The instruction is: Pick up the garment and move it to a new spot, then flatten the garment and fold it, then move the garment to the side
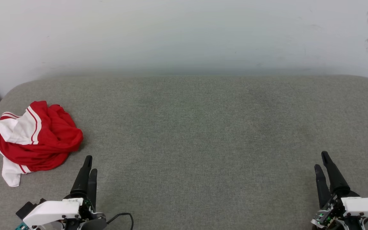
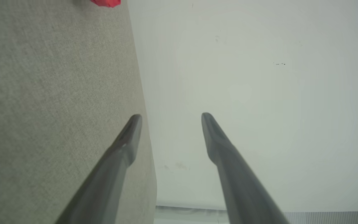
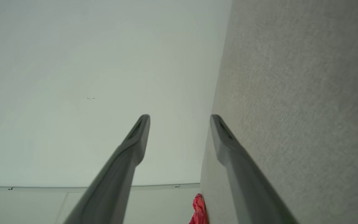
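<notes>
Left claw (image 1: 91,163): jaws apart, empty
Right claw (image 1: 320,159): jaws apart, empty
Garment (image 1: 49,140): crumpled, left end of tabletop (image 1: 203,143), apart from claws

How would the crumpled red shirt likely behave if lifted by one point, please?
Probably floppy: the garment lies bunched in soft folds, so it should hang and unfurl. Likely light, as the fabric looks thin. Unlikely to roll on the grey surface.

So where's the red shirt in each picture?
Head view: the garment lies crumpled at the left, on the grey surface.
Left wrist view: the garment is a red sliver at the top edge.
Right wrist view: the garment is a red bit at the bottom edge.
Shared landmark: the grey surface against the pale wall.
</notes>
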Tool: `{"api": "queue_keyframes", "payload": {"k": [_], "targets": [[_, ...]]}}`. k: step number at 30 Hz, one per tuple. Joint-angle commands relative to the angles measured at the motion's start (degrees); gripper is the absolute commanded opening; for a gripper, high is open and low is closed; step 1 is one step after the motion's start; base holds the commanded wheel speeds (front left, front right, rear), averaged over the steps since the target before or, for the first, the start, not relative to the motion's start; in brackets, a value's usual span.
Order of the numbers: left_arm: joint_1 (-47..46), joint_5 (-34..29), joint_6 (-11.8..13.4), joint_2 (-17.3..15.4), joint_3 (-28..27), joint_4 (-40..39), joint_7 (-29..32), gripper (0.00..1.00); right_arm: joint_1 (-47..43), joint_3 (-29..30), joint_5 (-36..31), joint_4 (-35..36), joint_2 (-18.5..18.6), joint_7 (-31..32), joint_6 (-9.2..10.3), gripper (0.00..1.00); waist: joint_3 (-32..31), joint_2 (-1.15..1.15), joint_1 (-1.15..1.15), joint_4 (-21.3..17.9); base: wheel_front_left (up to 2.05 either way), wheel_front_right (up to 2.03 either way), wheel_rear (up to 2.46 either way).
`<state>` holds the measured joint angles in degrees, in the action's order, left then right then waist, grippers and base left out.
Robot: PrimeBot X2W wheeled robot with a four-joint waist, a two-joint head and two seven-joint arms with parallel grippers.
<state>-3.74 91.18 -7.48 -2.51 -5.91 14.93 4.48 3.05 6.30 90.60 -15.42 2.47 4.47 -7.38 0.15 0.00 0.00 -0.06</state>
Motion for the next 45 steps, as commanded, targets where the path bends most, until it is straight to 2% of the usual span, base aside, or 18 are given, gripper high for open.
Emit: {"api": "queue_keyframes", "payload": {"k": [1,9,29,36,45], "targets": [[-0.5,-1.5,0.0,-0.2,-0.3,-1.4,-0.7,1.0,0.3,0.1,-1.6,1.3,0.2,-0.7,-0.02,1.0,0.0,0.0,0.0,0.0,0.0,0.0,0.0],[-0.5,-9.7,1.6,-0.2,-1.3,-3.5,-2.8,1.0,-0.6,0.5,-11.0,4.0,0.2,-2.8,-0.04,1.0,0.0,0.0,0.0,-0.1,0.0,0.0,0.0],[1.6,-35.3,8.5,-0.3,3.4,-9.3,-7.4,1.0,-3.7,-0.5,-38.5,11.6,0.3,-7.4,-0.06,1.0,-0.2,0.0,0.0,-0.1,0.0,0.0,0.0],[2.3,-42.7,10.1,-0.3,4.7,-9.5,-8.8,1.0,-4.8,-0.9,-45.7,12.2,0.3,-8.8,-0.07,1.0,-0.2,0.0,0.0,-0.2,0.0,0.0,0.0],[2.6,-49.9,10.9,-0.3,5.7,-9.6,-10.3,1.0,-5.7,-0.9,-53.1,13.5,0.4,-10.3,-0.08,1.0,0.0,0.0,0.0,-0.2,0.0,0.0,0.0]]}}
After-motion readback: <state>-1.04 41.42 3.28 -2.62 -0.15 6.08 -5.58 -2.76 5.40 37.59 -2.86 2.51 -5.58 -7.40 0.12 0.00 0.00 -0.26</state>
